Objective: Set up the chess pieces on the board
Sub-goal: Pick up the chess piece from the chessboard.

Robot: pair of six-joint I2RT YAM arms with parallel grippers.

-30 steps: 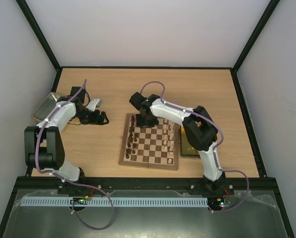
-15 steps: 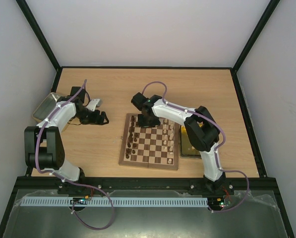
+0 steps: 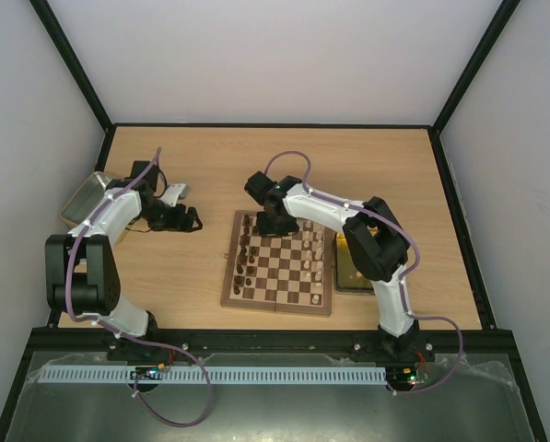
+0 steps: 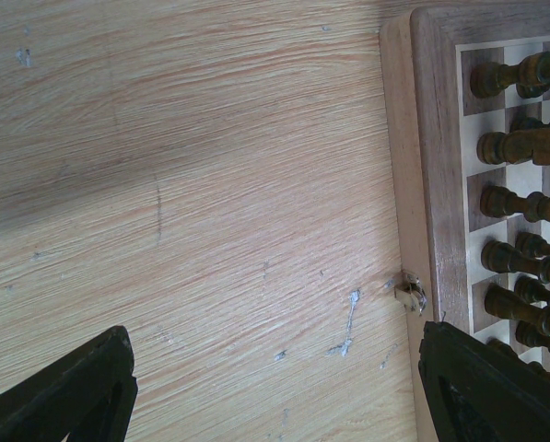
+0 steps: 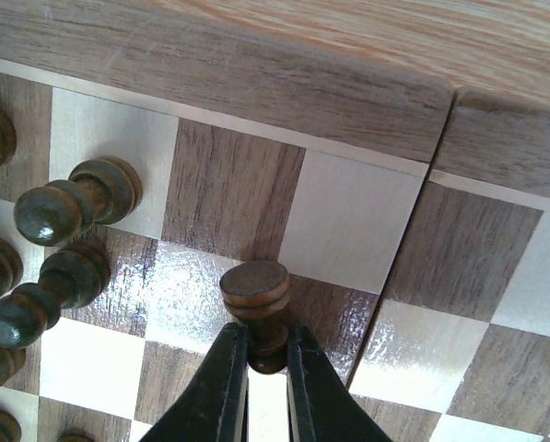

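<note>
The board (image 3: 276,307) lies mid-table, with dark chess pieces (image 3: 247,256) along its left columns and pale ones (image 3: 317,258) on its right. My right gripper (image 5: 267,354) hovers over the board's far edge (image 5: 256,74), shut on the stem of a dark chess piece (image 5: 255,287) that is tipped over, its flat base showing. More dark pieces (image 5: 67,207) stand to its left. In the overhead view the right gripper (image 3: 273,224) is at the board's far edge, near the middle. My left gripper (image 4: 275,368) is open over bare table, just left of the board (image 4: 431,138).
A grey metal tray (image 3: 86,198) sits at the far left, behind the left arm. A yellowish tray (image 3: 353,269) lies right of the board, partly under the right arm. A small metal latch (image 4: 410,293) sticks out from the board's left side.
The right gripper's fingers have closed in onto the dark piece's stem. The left arm has stayed still.
</note>
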